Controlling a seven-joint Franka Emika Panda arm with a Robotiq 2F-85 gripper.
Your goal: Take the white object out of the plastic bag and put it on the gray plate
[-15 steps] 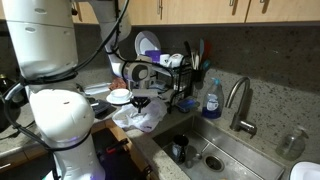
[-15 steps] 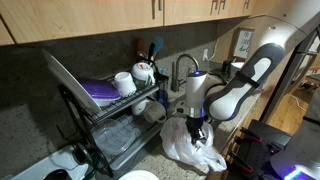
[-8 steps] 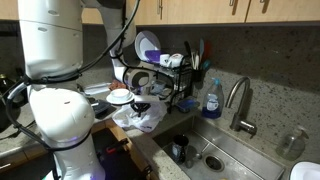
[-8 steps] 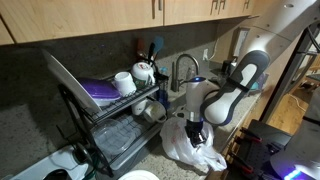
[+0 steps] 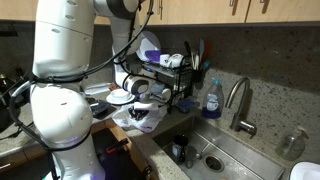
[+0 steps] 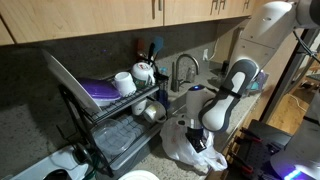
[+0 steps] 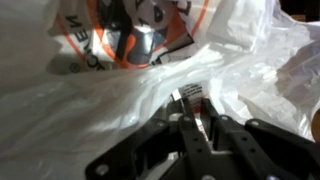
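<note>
A crumpled white plastic bag (image 5: 145, 122) with an orange print lies on the counter beside the sink; it also shows in the other exterior view (image 6: 190, 152) and fills the wrist view (image 7: 70, 110). My gripper (image 5: 140, 110) (image 6: 197, 141) points down into the bag. In the wrist view its fingers (image 7: 193, 100) are nearly together on a thin white piece with a printed label (image 7: 190, 93). I cannot tell that piece clearly from the bag film. A pale plate (image 5: 119, 97) sits on the counter just beyond the bag.
A dish rack (image 6: 105, 125) with a purple plate (image 6: 103, 90), mugs and utensils stands against the wall. A blue soap bottle (image 5: 211, 99), faucet (image 5: 238, 100) and steel sink (image 5: 215, 158) are beside the bag. The counter's front edge is close.
The arm has lowered, and the gripper has sunk from just above the bag down into it.
</note>
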